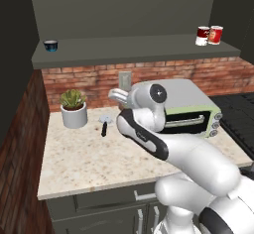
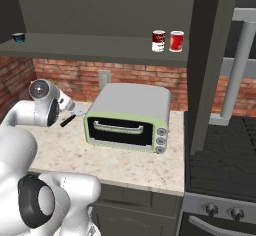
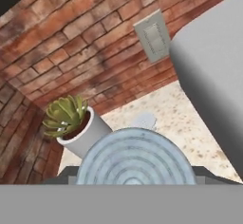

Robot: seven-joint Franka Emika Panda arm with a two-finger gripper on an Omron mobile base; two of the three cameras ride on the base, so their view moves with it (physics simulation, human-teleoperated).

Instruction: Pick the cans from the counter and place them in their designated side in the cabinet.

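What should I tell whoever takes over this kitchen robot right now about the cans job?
Gripper: fingers sit against both sides of the grey-topped can, which looks gripped. It is off the counter.
Done: the dark red and white can stands at the right end of the cabinet shelf, beside a brighter red can.
Left: carry the gripped can up to its side of the shelf and release it.
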